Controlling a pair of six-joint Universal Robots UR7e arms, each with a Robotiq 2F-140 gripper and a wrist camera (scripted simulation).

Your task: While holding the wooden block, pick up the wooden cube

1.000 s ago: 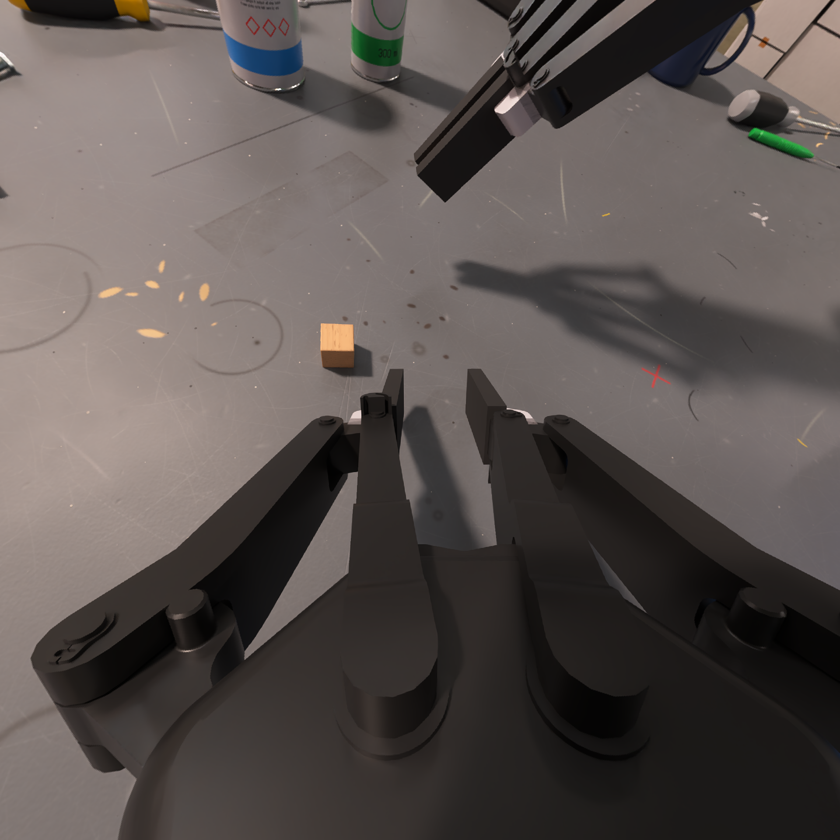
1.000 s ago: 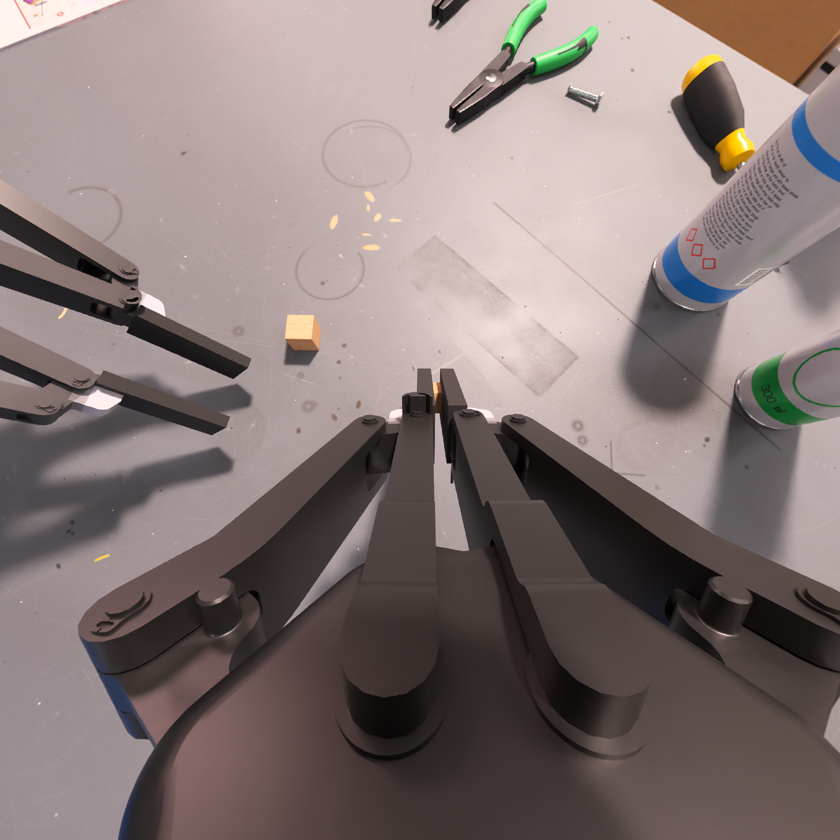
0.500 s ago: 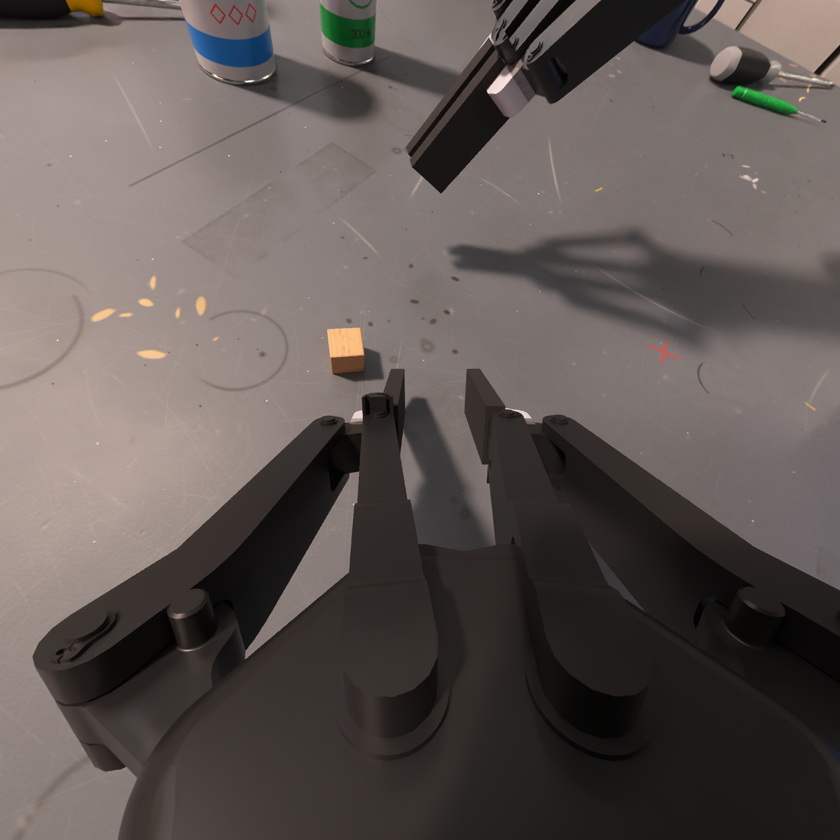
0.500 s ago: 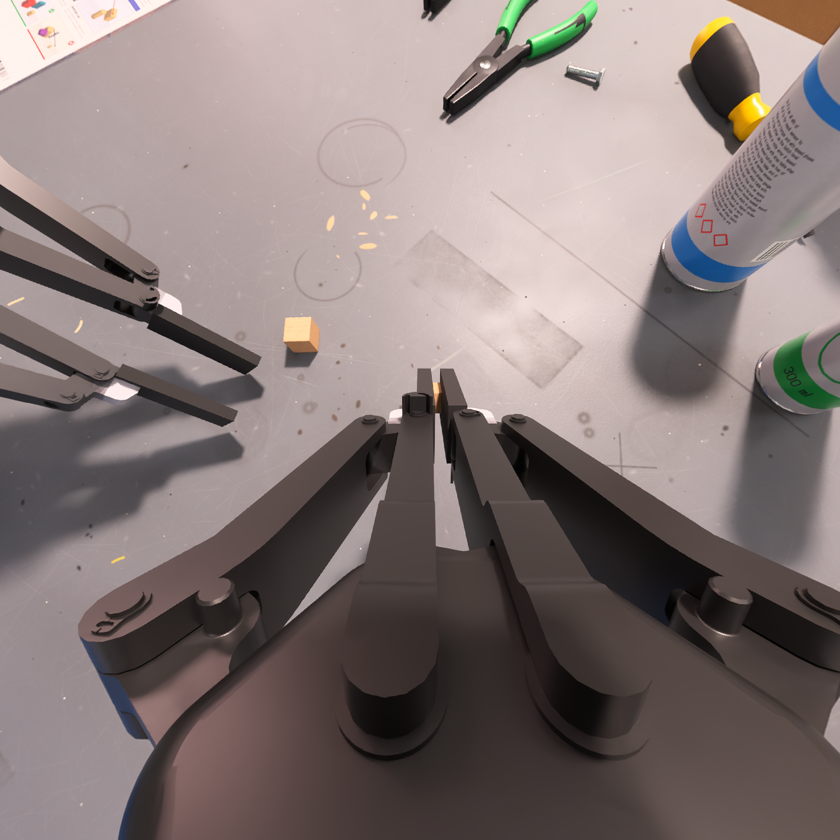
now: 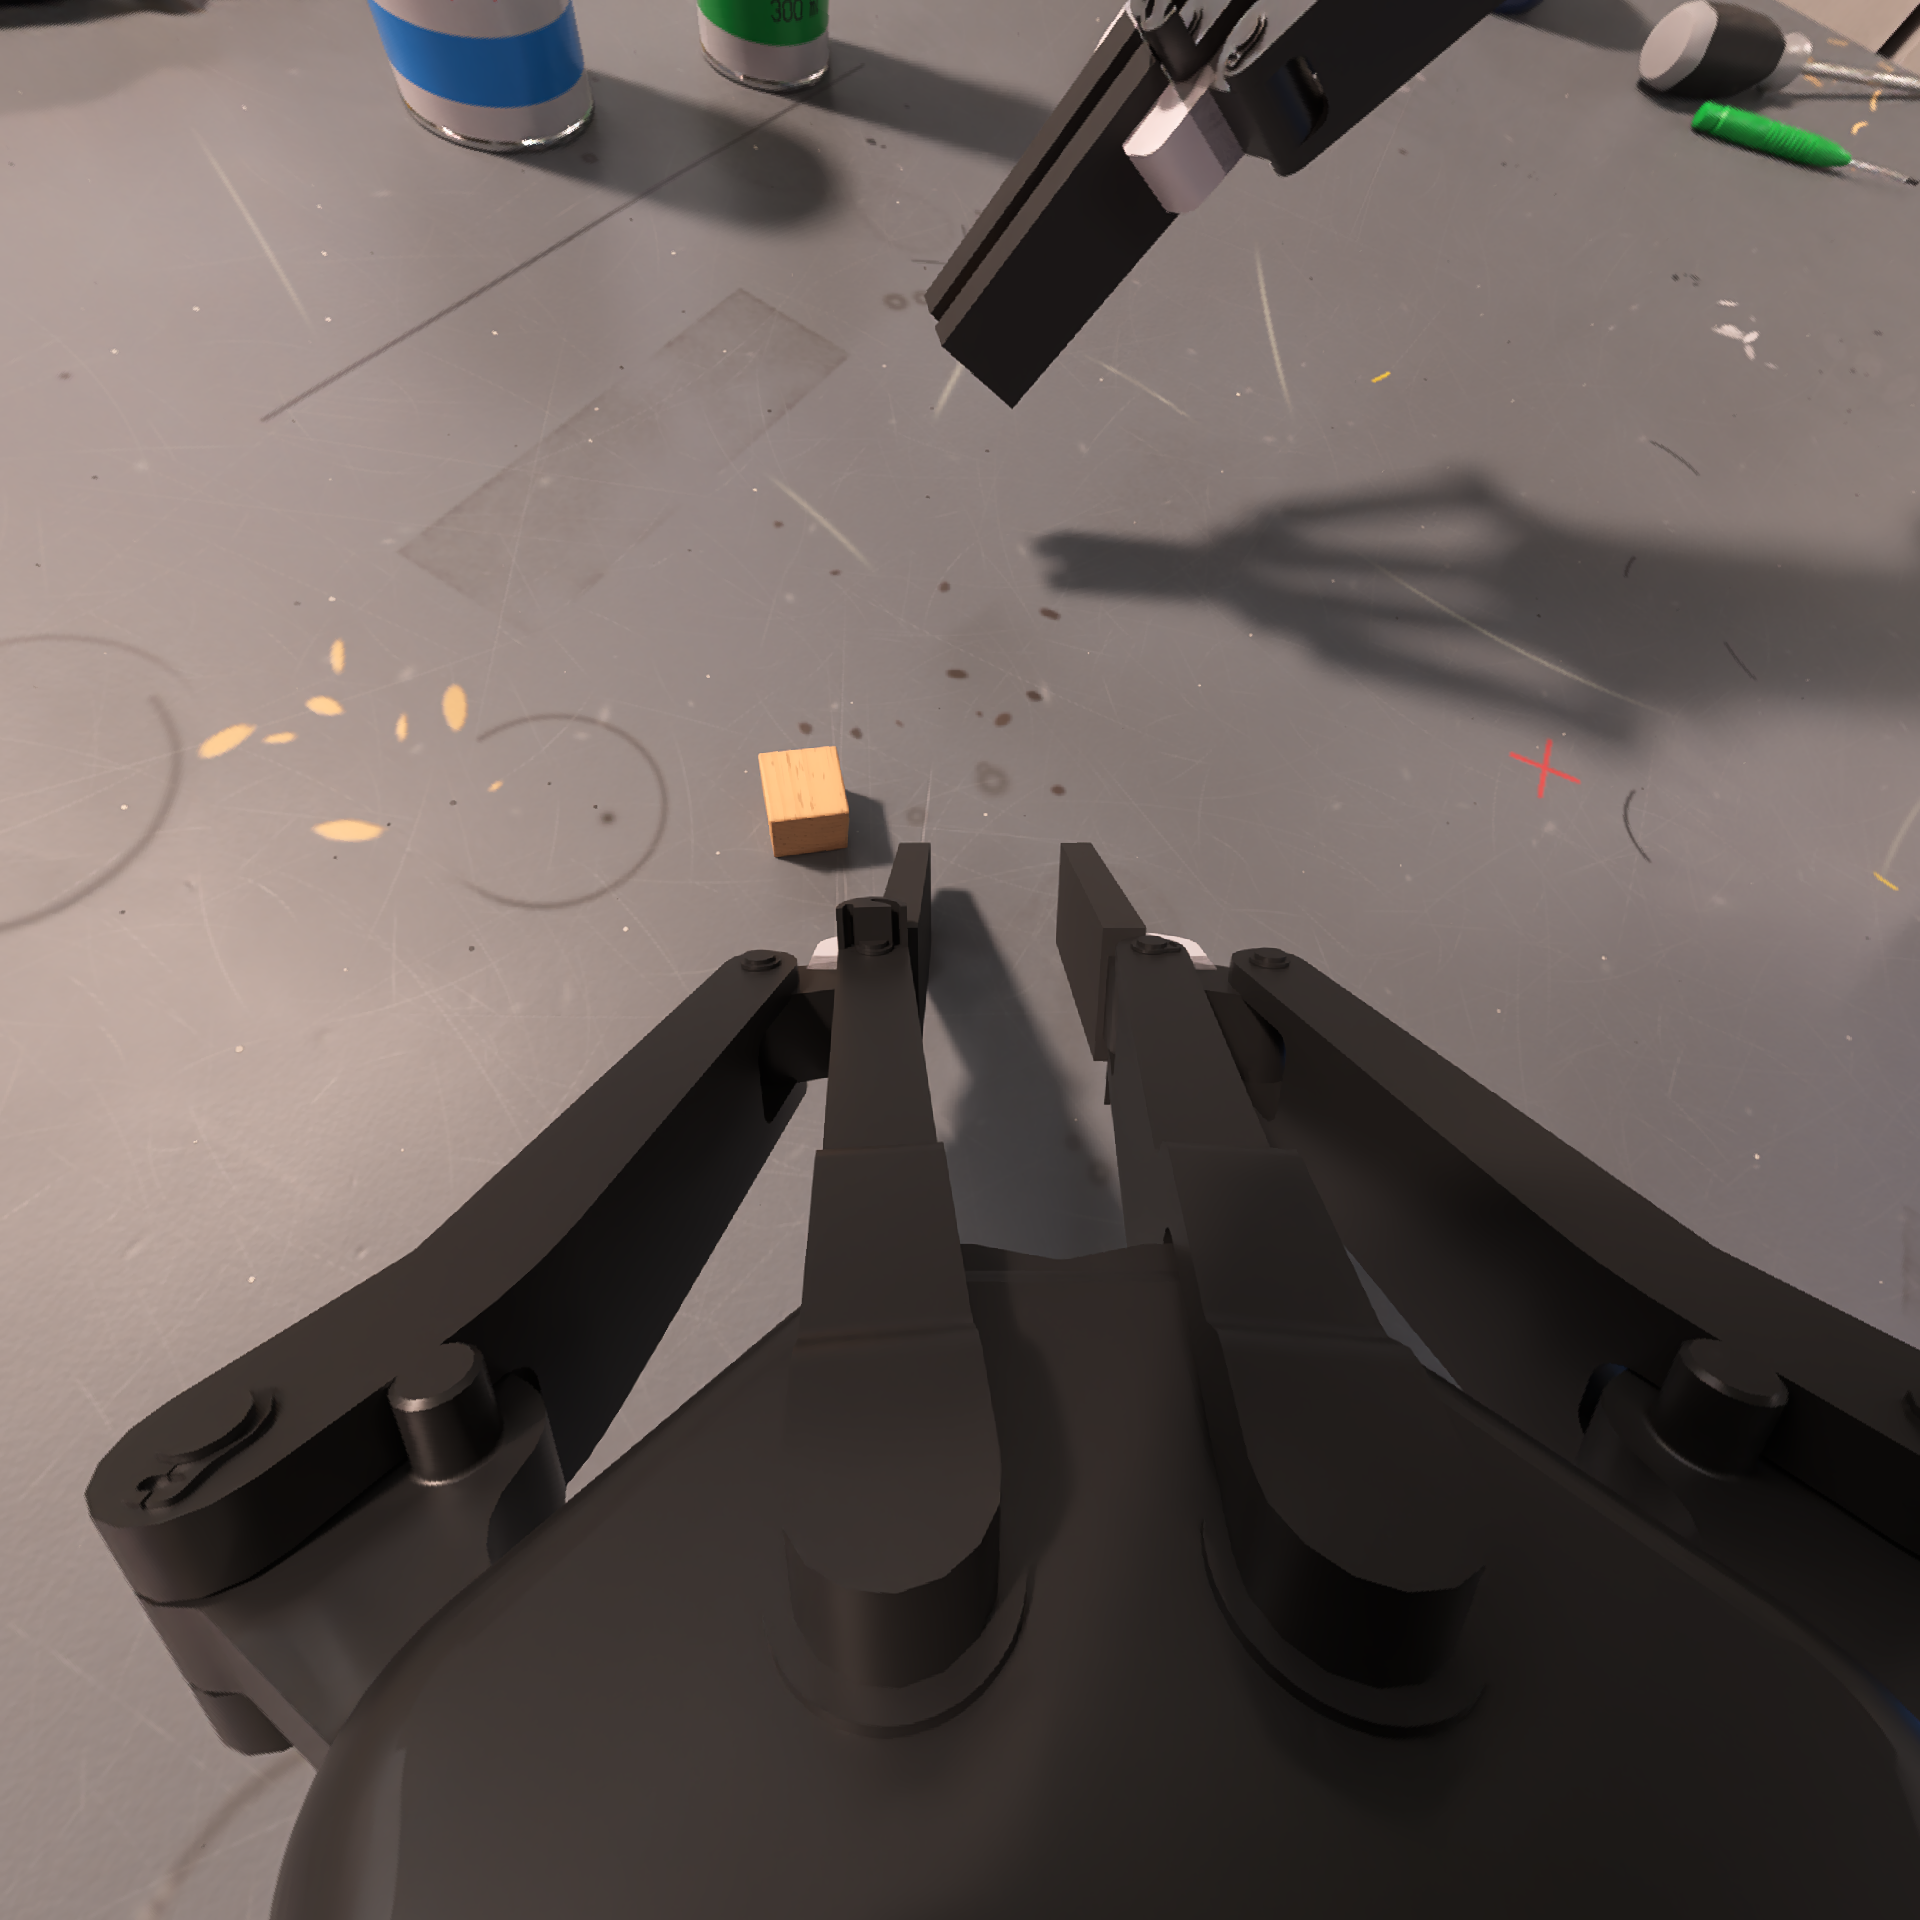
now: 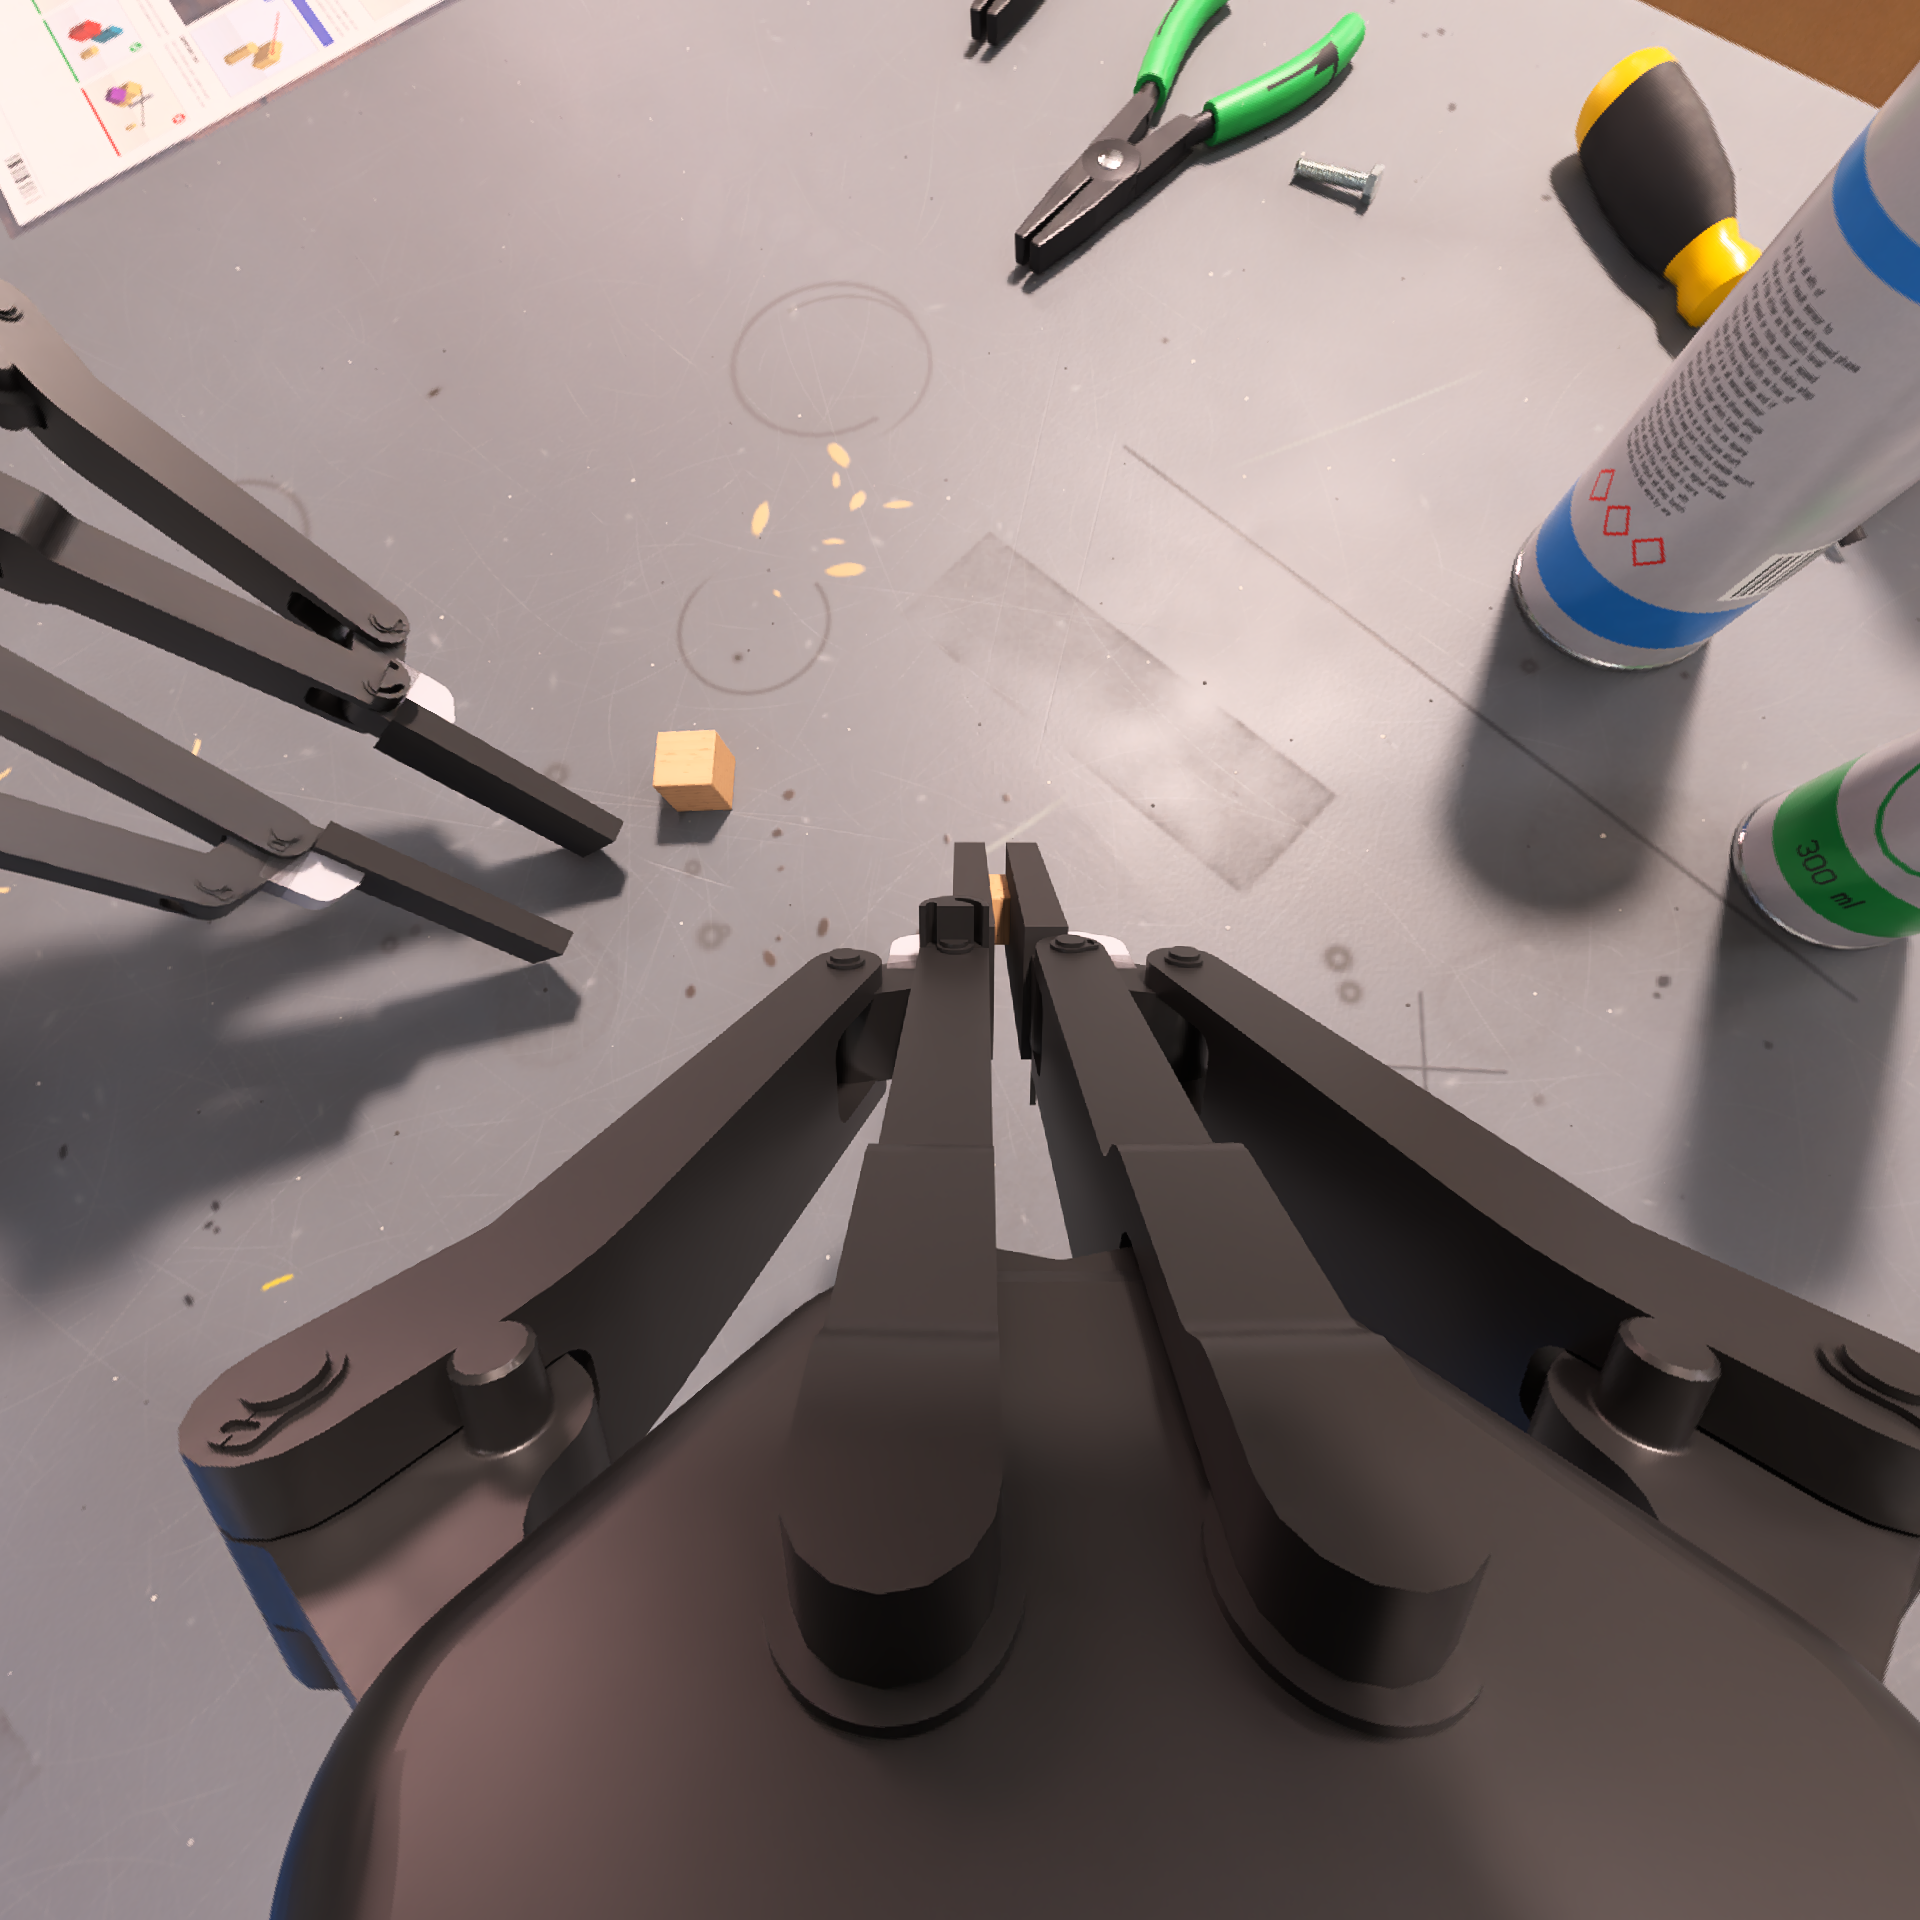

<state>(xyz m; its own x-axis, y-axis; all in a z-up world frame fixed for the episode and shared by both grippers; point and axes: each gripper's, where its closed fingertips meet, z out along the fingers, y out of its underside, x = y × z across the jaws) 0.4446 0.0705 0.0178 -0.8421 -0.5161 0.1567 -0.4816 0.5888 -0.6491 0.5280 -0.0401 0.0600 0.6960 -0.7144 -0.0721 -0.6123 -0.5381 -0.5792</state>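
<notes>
A small light wooden cube (image 5: 802,800) sits on the grey tabletop; it also shows in the right wrist view (image 6: 692,769). My left gripper (image 5: 992,883) is open and empty, its fingertips just right of and nearer than the cube, above the table. In the right wrist view it (image 6: 582,883) reaches in from the left, close to the cube. My right gripper (image 6: 995,883) is shut on a thin wooden block (image 6: 998,904), only a sliver of which shows between the fingers. In the left wrist view it (image 5: 982,348) hangs above the table at the top, the block hidden.
Two spray cans, blue-banded (image 6: 1704,499) and green-banded (image 6: 1849,852), stand at the right. Green-handled pliers (image 6: 1174,125), a bolt (image 6: 1335,182), a black-and-yellow screwdriver handle (image 6: 1662,177) and a printed sheet (image 6: 156,73) lie at the far side. A green screwdriver (image 5: 1766,130) lies far right.
My left gripper has moved closer to the cube, which now sits nearer its left fingertip. My right gripper has shifted a little and still grips the block.
</notes>
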